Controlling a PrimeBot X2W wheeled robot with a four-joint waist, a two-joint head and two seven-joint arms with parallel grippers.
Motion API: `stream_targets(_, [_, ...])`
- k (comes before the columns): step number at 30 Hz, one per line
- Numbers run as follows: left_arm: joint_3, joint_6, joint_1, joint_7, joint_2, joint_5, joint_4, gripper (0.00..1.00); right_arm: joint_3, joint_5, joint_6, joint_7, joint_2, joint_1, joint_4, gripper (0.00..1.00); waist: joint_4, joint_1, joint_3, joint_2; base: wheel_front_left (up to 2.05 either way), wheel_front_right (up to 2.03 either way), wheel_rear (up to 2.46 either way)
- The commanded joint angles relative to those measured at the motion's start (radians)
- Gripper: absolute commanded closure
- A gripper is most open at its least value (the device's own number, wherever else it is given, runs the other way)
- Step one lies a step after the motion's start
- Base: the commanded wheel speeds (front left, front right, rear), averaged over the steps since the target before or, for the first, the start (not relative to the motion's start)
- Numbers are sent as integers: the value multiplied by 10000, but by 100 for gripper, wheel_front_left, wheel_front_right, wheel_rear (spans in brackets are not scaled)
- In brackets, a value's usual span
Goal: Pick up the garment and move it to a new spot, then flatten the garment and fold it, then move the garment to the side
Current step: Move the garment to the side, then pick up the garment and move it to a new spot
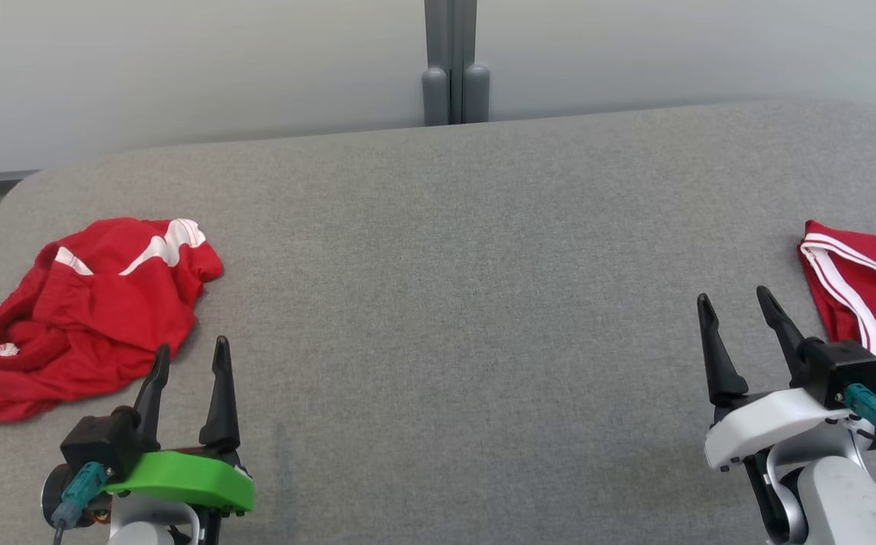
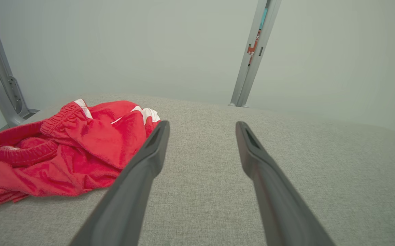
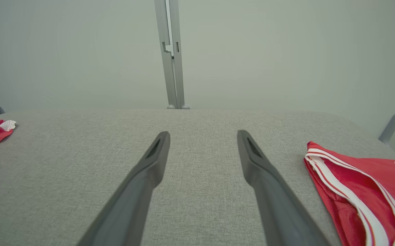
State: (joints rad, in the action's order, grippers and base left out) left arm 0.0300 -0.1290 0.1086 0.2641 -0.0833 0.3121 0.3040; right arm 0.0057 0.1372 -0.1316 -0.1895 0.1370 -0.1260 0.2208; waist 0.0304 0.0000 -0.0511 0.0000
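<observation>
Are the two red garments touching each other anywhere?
Apart. The head view shows the crumpled garment at the left and the striped garment at the right, with a broad stretch of bare grey surface between them.

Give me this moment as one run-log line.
left gripper: open, empty | right gripper: open, empty | crumpled red shorts: left, not held | flat red garment: right edge

Head view high, looking forward and down on the desk point(image 1: 438, 303), wrist views low over it, facing the wall point(image 2: 115, 44) along left claw point(image 2: 202, 125) and right claw point(image 3: 203, 134), all sharing the crumpled garment point(image 1: 89, 318), centre post point(image 1: 453, 60)
</observation>
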Motion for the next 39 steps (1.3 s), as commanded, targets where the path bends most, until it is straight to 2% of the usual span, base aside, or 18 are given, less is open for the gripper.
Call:
stream_targets(1, [-54, -20, -163, -4, 5, 70, 72, 0, -23, -1, 19, 52, -64, 201, -70, 0, -97, 0, 326, 0, 0, 0, 0])
stream_targets(19, [-11, -20, -250, -4, 48, 123, 266, 0, 56, -95, 19, 376, -280, 626, -332, 0, -273, 0, 612, 0, 0, 0, 0])
stream_targets(25, [32, -20, -257, -4, 48, 137, 235, 0, 103, -148, 19, 392, -372, 680, -233, 0, -516, 0, 615, 0, 0, 0, 0])
stream_targets(31, [42, -20, -293, -3, 23, 120, 250, 0, 209, -120, 19, 361, -452, 712, -183, 0, -1104, 0, 676, 0, 0, 0, 0])
stream_targets(39, [32, -20, -398, -4, -58, 122, 273, 0, 286, -49, 19, 379, -520, 742, -58, 0, -2329, 0, 748, 0, 0, 0, 0])
